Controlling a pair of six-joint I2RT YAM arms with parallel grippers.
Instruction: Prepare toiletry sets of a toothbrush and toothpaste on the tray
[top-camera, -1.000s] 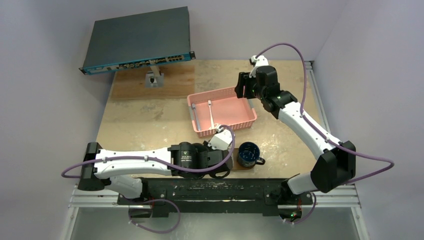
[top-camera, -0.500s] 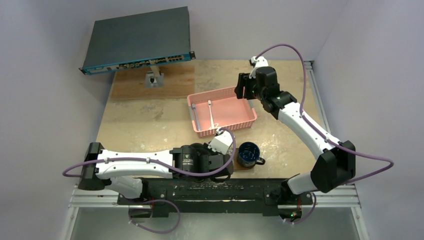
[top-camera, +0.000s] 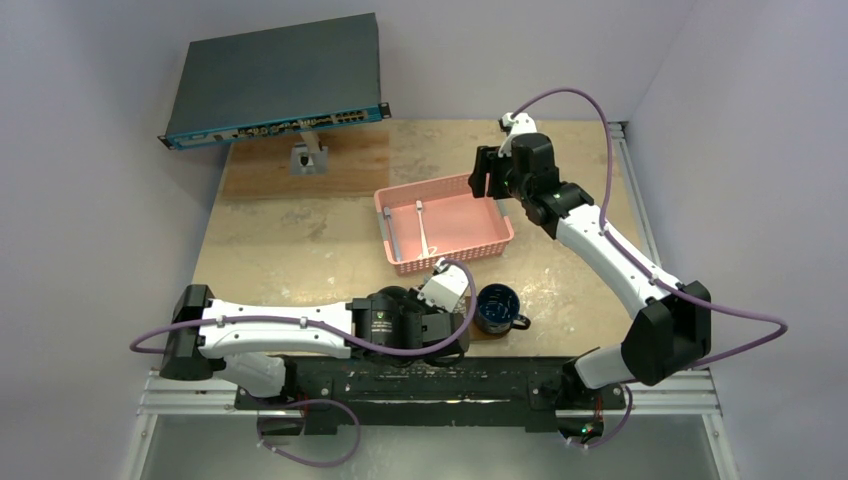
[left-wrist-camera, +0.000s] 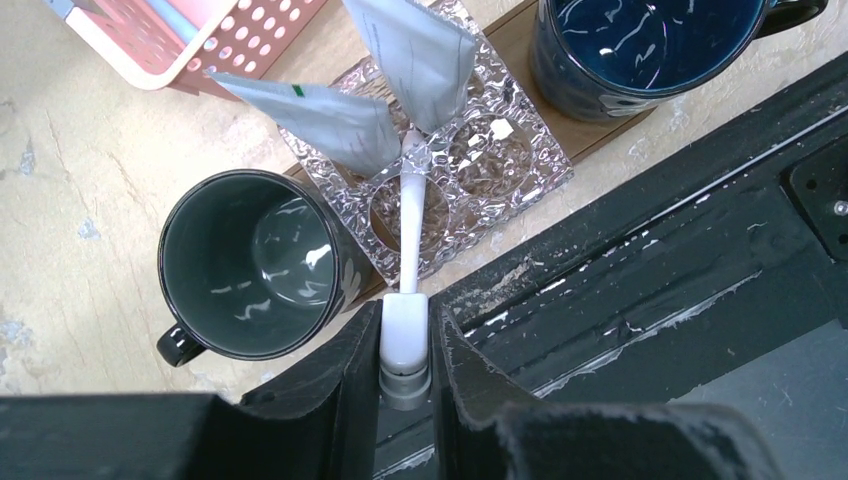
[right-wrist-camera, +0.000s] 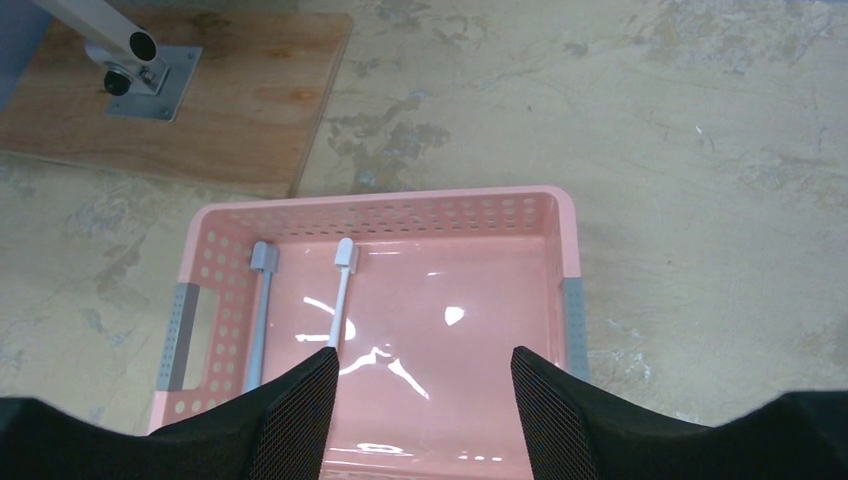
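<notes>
At the left gripper (left-wrist-camera: 405, 322): pinched narrow on the capped head of a white toothbrush (left-wrist-camera: 411, 225), gripped at the very end so as to leave the whole shaft free. Straight ahead of the fingertips, the handle end reaching a hole of the clear dimpled glass holder (left-wrist-camera: 505, 150); whether seated in it, cannot tell. Further ahead, in the same holder, two silver toothpaste tubes (left-wrist-camera: 410, 45) standing crimp-end up and leaning apart. Under the holder, the brown wooden tray (left-wrist-camera: 515, 35), probably so that brush and paste gather in one spot as a set. Left of the fingers, a dark mug (left-wrist-camera: 250, 265); ahead and to the right, a blue mug (left-wrist-camera: 640, 40).

At the right gripper (right-wrist-camera: 420, 400): spread wide, holding nothing, poised above the pink basket (right-wrist-camera: 565, 250). Ahead and left of its fingers, a second white toothbrush (right-wrist-camera: 341, 295) lying flat beside a grey one (right-wrist-camera: 260, 310). Likely placed there in readiness for the next pick.
</notes>
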